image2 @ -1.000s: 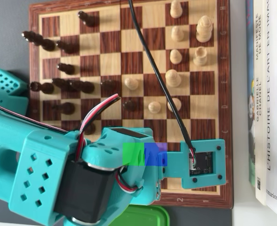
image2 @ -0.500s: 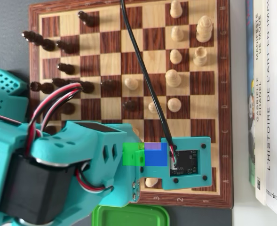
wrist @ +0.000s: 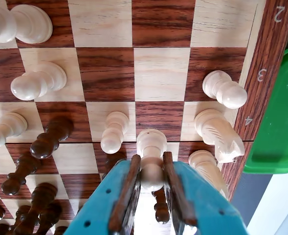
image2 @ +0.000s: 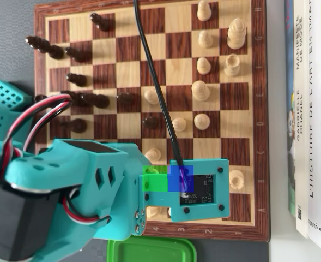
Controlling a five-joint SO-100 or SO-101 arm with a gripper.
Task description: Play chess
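wooden board, claw on a white pawn

wood chessboard [image2: 242,103] fills most of your overhead view, dark and light squares, letters down its right border and numbers along the bottom. right of it you've got a row of books [image2: 310,109] lying spine-up. a green lid [image2: 149,250] sits just off the bottom edge of the board; the wrist view shows the same lid [wrist: 276,122] at the right, beside the numbered border.

gripper [wrist: 151,169] is clamped on a white pawn [wrist: 150,147]: both brown-lined fingers [wrist: 129,191] press against the pawn's sides, jaws narrow. the pawn looks upright on the board, and you can't tell whether its base is touching the square or just off it. overhead, the teal arm [image2: 78,185] and its camera board cover that spot, near the bottom edge of the board, so the held pawn isn't visible there.

around it in the wrist view: a white knight [wrist: 219,134] to the right, another white pawn [wrist: 113,131] just left of the held one, dark pieces [wrist: 48,139] clustered at lower left. overhead, dark pieces [image2: 76,79] sit on the left half, white pieces [image2: 204,65] on the right half. a black cable [image2: 152,82] runs across the board to the wrist camera.
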